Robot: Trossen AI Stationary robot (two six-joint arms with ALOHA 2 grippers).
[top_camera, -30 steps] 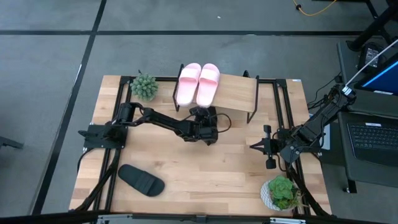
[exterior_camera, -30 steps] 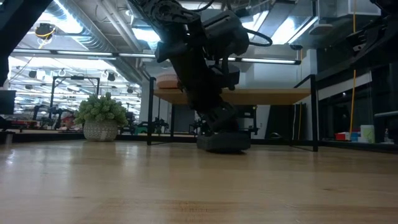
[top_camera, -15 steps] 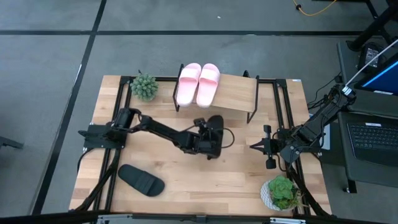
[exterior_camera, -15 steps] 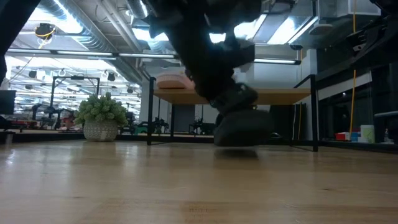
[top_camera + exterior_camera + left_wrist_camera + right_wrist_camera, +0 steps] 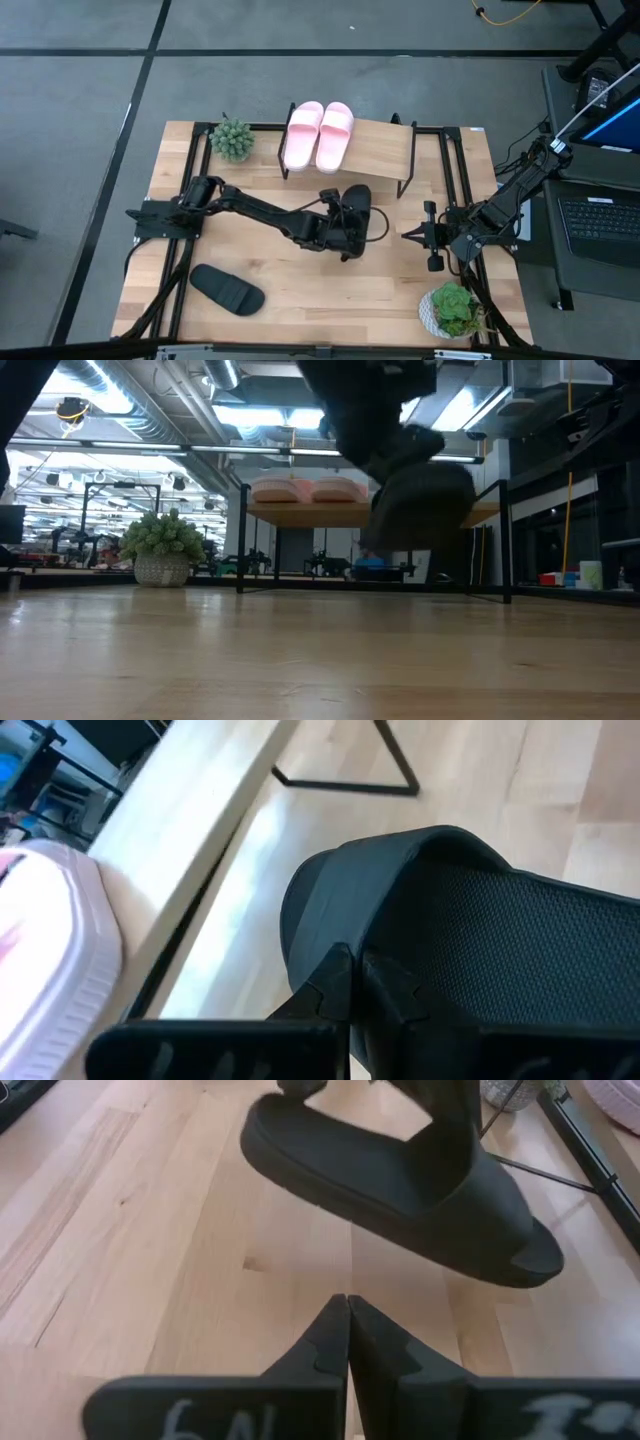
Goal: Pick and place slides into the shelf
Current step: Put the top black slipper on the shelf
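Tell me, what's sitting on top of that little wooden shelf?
Two pale pink slides lie side by side at the left end of the shelf; the rest shows bare plank. Underneath stays hidden from above.

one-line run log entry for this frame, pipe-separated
left claw: shut on black slide, lifted off table | right claw: shut, idle at right edge | shelf: two pink slides | second black slide: on table

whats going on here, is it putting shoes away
Yes. The left claw holds a black slide lifted clear of the table, in front of the shelf. Two pink slides already sit side by side on the shelf's left part, and its right part is bare. Another black slide lies on the table near the front left. The right claw waits shut at the table's right side.
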